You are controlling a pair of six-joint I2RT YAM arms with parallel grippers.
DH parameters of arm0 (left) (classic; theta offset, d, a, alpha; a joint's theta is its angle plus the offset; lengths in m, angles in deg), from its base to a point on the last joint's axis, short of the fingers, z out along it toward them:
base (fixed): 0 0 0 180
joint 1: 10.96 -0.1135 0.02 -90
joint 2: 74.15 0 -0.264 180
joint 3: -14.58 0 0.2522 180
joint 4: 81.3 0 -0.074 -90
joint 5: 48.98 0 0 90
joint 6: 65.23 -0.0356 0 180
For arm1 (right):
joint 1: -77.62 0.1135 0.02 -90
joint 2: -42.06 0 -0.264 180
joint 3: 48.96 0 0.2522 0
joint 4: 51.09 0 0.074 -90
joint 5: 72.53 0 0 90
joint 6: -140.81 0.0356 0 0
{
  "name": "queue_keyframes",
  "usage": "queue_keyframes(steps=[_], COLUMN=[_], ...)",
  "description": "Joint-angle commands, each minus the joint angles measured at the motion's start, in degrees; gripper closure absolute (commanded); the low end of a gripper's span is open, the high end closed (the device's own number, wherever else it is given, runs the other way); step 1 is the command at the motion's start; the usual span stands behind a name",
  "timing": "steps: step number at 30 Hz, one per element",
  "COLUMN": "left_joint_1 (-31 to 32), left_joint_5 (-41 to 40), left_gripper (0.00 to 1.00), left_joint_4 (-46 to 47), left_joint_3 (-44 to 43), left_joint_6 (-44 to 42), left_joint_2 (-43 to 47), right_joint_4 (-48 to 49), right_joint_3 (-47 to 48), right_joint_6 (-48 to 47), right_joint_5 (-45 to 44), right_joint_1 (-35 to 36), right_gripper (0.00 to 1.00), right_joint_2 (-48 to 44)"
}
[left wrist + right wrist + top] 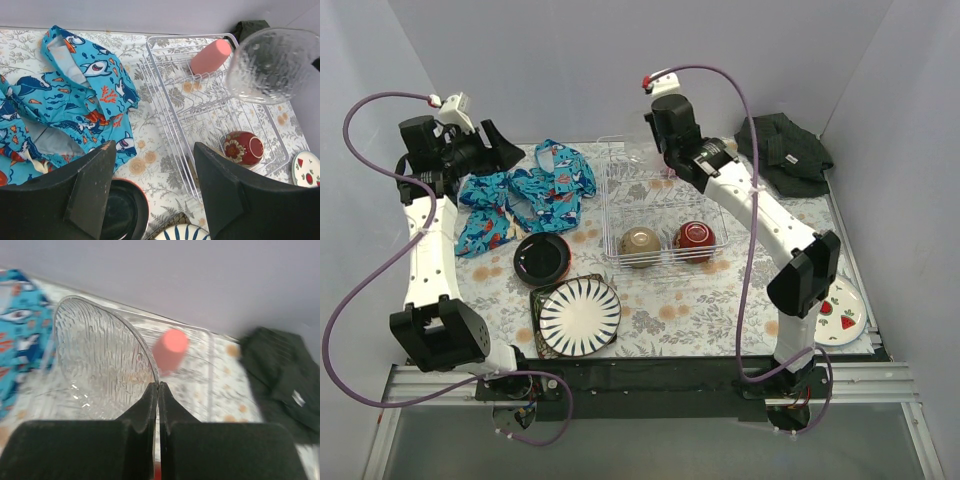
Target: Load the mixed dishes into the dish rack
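- Over the far end of the rectangular white wire dish rack (609,215), the right gripper (158,386) has its jaws closed to a sliver on the rim of a clear, ripple-textured glass bowl (95,360). The bowl hangs tilted, near the pink cup (210,56) lying on its side inside the rack.
- Glass like this is probably stiff, fairly heavy, slippery and breakable. A rim pinch lets it swing, so it likely wants a slow lowering until it touches wire.
- At the rack's near end, the round cream bowl (640,243) and the dark red glazed bowl (694,237) sit side by side. The glass should land clear of them.
- The left gripper (155,145) hovers with its fingers spread wide and nothing between them, above the edge of the blue fish-print cloth (520,195).
- Outside the rack lie the round black dish (541,257), the black-striped white plate (580,316) and the watermelon-print white plate (840,312). All look rigid and are probably best taken by the rim.
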Motion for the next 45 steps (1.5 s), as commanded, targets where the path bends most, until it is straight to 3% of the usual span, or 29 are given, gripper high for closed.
queue_keyframes(steps=[1, 5, 9, 19, 23, 45], left_joint_1=[0.24, 0.16, 0.42, 1.38, 1.3, 1.82], left_joint_5=[0.15, 0.24, 0.15, -0.55, -1.08, -1.87], left_gripper=[0.37, 0.37, 0.37, 0.37, 0.36, 0.36], left_joint_4=[5.25, 5.44, 5.53, 4.12, 3.86, 2.71], left_joint_3=[3.01, 3.45, 3.89, 5.83, 6.18, 7.58], left_joint_6=[3.77, 4.3, 4.04, 3.33, 2.63, 1.75], left_joint_2=[-1.23, -1.94, -2.11, -1.76, -1.85, -2.91], right_joint_4=[3.31, 4.11, 4.19, 4.28, 1.3, -2.84], right_joint_3=[-6.09, -13.92, -14.46, -10.16, -4.62, 2.06], right_joint_6=[0.32, 0.33, 0.42, -0.03, -0.29, 4.11], right_joint_5=[-18.66, -24.11, -24.73, -29.56, -35.35, -35.9], right_joint_1=[-1.45, -4.62, -6.82, -8.32, -8.4, -8.49], right_gripper=[0.99, 0.99, 0.99, 0.99, 0.99, 0.99], right_joint_2=[-8.25, -11.51, -10.64, -2.38, 2.98, 14.76])
